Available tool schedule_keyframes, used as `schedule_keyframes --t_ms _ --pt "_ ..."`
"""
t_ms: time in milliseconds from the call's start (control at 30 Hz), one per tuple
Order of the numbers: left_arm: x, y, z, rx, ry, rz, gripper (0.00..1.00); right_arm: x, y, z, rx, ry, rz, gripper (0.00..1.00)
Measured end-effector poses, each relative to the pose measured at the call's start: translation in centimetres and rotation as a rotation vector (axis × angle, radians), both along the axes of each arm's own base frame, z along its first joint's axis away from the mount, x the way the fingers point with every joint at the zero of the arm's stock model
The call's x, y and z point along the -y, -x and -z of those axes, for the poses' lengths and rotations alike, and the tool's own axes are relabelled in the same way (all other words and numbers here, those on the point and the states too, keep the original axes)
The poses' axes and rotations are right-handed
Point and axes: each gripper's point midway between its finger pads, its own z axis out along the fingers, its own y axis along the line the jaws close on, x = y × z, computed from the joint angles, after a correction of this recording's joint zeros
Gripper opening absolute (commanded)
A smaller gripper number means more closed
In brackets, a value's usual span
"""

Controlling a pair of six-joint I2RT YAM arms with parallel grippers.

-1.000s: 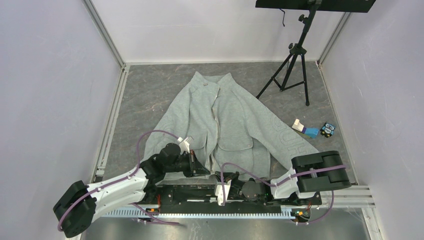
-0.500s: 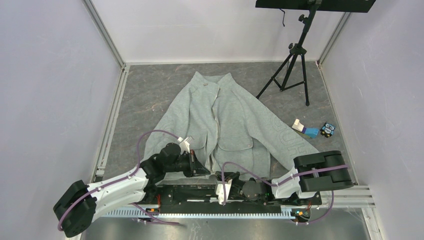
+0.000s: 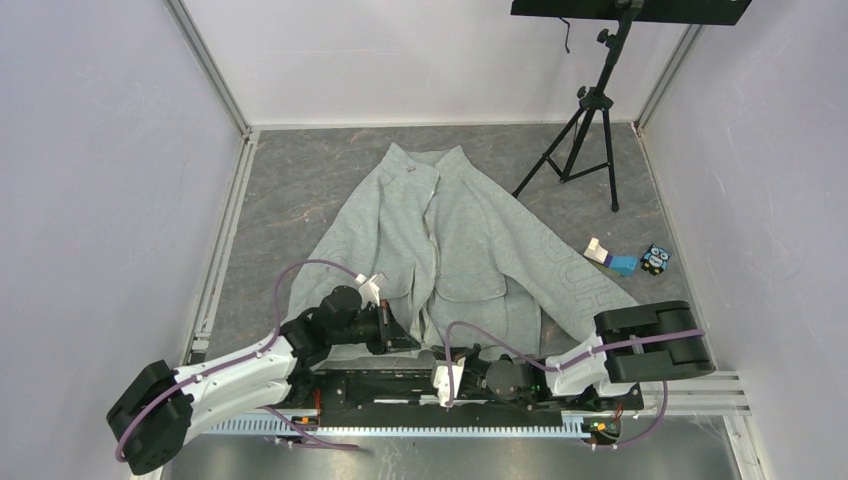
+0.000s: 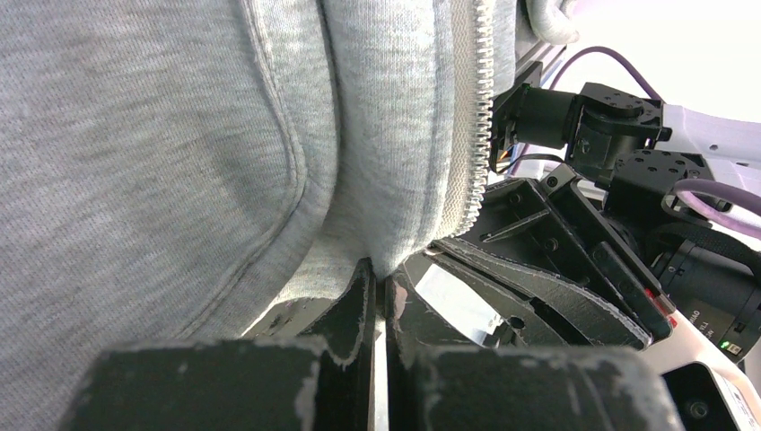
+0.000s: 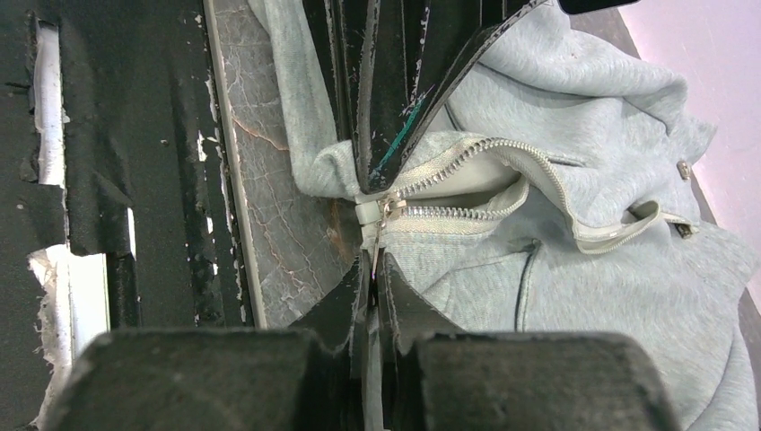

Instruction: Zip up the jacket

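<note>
left hand (image 4: pixel 377 294) pinching jacket (image 3: pixel 470 240), right hand (image 5: pixel 372 274) pinching zipper pull (image 5: pixel 384 214)

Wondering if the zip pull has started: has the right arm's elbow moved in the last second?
Yes: the right arm's elbow slid slightly right, toward the right wall.

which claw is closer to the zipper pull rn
Right. The right claw is pinched on the zipper pull at the bottom of the jacket. The left claw clamps the hem fabric beside the zipper teeth, close by but not on the pull.
</note>
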Motion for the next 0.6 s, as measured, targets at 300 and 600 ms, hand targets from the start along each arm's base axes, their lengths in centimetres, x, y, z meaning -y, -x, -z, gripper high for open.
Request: schedule_keyframes --t_ms 300,600 --pt "-0.07 0.05 0.24 -0.001 -0.009 0.004 0.02 -0.06 0.3 0.26 -0.056 -0.008 0.002 0.16" --pt "-0.13 0.1 0.34 -0.001 -0.014 0.005 0.02 -0.05 0.37 0.56 -0.069 0.004 0.0 0.21"
